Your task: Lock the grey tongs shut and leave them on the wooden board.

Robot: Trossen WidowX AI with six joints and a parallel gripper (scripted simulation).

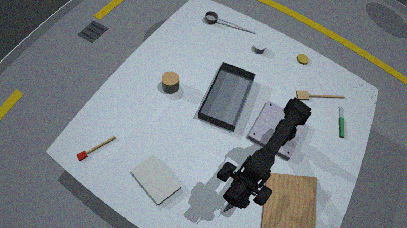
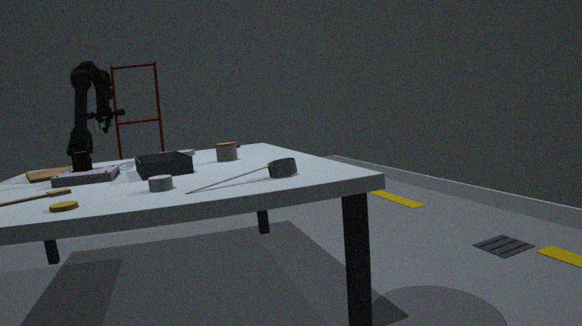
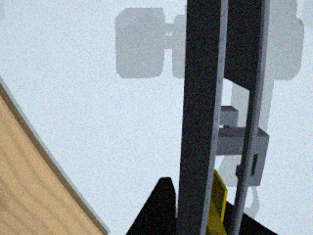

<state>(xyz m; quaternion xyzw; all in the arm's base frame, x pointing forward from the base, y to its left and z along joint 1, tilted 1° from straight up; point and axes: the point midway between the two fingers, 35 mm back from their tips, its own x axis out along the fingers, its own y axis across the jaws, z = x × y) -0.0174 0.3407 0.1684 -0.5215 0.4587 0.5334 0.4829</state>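
Note:
My gripper (image 2: 102, 126) (image 3: 174, 186) is shut on the grey tongs (image 3: 198, 117) and holds them well above the table. In the wrist view their two arms run nearly parallel, with a narrow gap, a grey slotted block and a yellow piece between them. In the top view the hand and arm hide most of the tongs; in the exterior view they are hard to make out. I cannot tell whether the lock is engaged. The wooden board (image 1: 289, 205) (image 2: 47, 174) (image 3: 39, 191) lies to the right of the hand in the top view. The roasting tin (image 1: 215, 123) (image 2: 178, 167) is empty.
The arm's base plate (image 1: 268, 117) stands between tin and board. A pale slab (image 1: 156, 180) lies left of the hand in the top view. A cork-topped jar (image 1: 170, 81), a red-headed spatula (image 1: 81, 155), a wooden spatula (image 1: 303, 95) and a green-handled knife (image 1: 342, 126) lie farther out.

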